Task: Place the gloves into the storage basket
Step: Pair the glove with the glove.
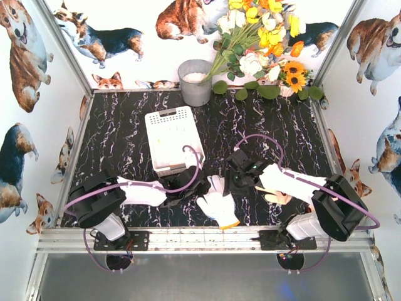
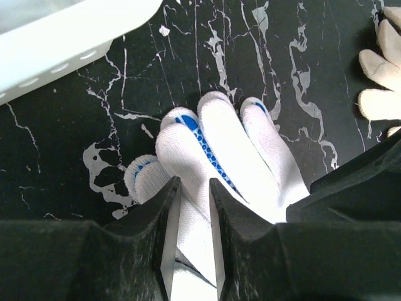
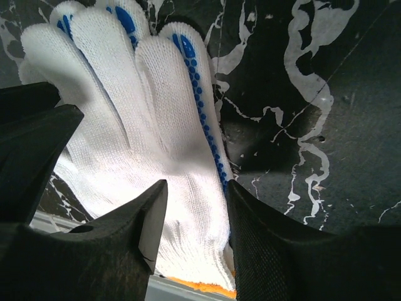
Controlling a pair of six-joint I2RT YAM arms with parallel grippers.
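The white storage basket (image 1: 152,141) stands on the black marble table, left of centre; its corner also shows in the left wrist view (image 2: 56,37). My left gripper (image 1: 190,186) (image 2: 191,188) is closing on a white blue-dotted glove (image 2: 219,138) lying on the table just in front of the basket. The glove's orange cuff (image 1: 219,204) (image 3: 125,113) lies near the front edge. My right gripper (image 1: 236,180) (image 3: 197,200) is open, its jaws straddling this glove's side. A beige glove (image 1: 276,198) lies partly under the right arm.
A grey metal bucket (image 1: 195,81) and a bunch of artificial flowers (image 1: 263,44) stand at the back. The fingertips of the white glove (image 2: 382,81) lie right of the left gripper. Corgi-print walls enclose the table. The two grippers are close together.
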